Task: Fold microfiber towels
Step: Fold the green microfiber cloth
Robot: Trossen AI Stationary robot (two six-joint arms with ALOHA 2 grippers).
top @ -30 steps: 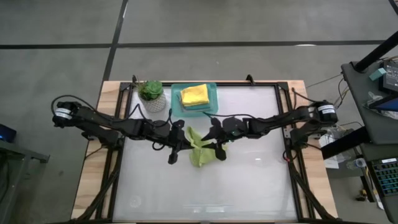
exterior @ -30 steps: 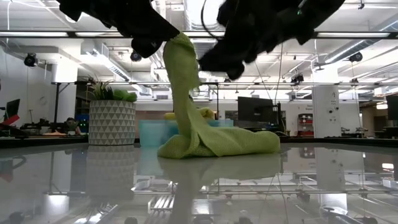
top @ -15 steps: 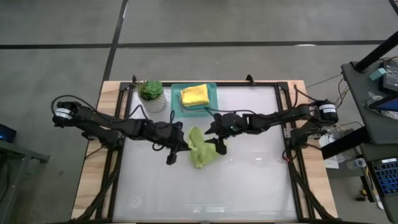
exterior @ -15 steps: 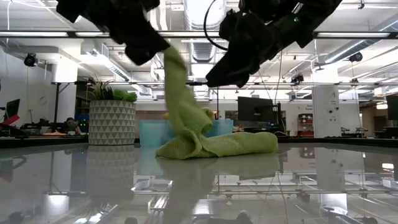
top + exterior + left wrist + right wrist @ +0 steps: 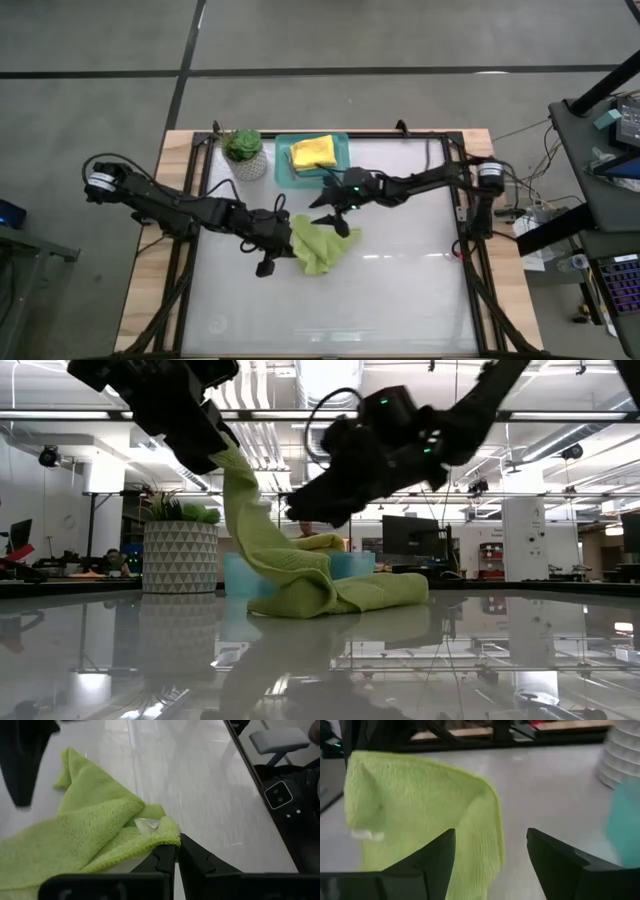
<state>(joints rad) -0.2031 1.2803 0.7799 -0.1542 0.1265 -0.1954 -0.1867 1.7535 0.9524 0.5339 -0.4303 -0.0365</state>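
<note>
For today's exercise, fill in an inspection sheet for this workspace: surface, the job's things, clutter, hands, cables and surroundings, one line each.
Surface: glossy white table in a wooden frame.
Job's things: lime green towel rumpled mid-table, one corner lifted; yellow towel lying in the teal tray.
Clutter: potted plant beside the tray at the far edge.
Hands: left hand shut on the green towel's corner, holding it up off the table; right hand open, above the table between towel and tray, holding nothing.
Cables: black leads run along both arms; loose wires by the right arm's base.
Surroundings: concrete floor, equipment cart on the right, monitors in the room behind.
</note>
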